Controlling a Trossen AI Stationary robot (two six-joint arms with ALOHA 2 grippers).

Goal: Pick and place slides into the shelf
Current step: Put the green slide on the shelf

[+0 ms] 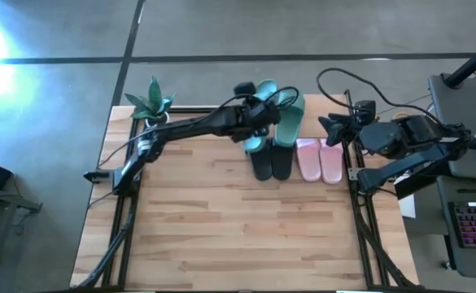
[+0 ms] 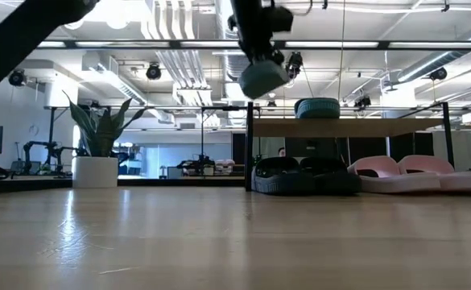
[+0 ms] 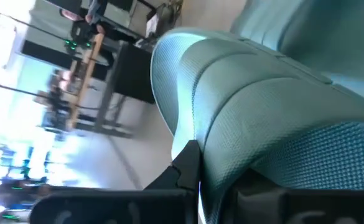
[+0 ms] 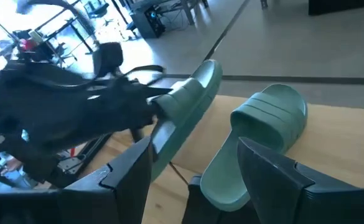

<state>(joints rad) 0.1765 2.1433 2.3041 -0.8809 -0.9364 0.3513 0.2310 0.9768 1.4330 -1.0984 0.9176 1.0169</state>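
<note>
My left gripper [image 1: 258, 112] is shut on one teal-green slide [image 2: 263, 76], high above the left end of the shelf [image 2: 348, 126]. The other teal slide [image 1: 290, 114] lies sole-down on the shelf's top board [image 4: 331, 118]. The black pair [image 2: 299, 173] sits under that board, soles down. Right beside it, the pink pair [image 1: 319, 159] rests on its soles. My right gripper [image 4: 194, 180] is open and waits at the shelf's right end, touching nothing. My left gripper holds the teal slide at its wide strap [image 3: 250, 93]. One dark finger [image 3: 185, 165] lies against the strap's edge; the slide hides the other finger. It reaches in from the table's left. The slide [image 4: 188, 102] is lifted clear and tipped onto its side.
A potted plant [image 1: 152, 102] stands at the table's far left corner. Black frame rails run along both table sides. A desk with a keyboard [image 1: 473, 224] and cables is to the right. The near half of the wooden tabletop [image 1: 238, 236] holds nothing.
</note>
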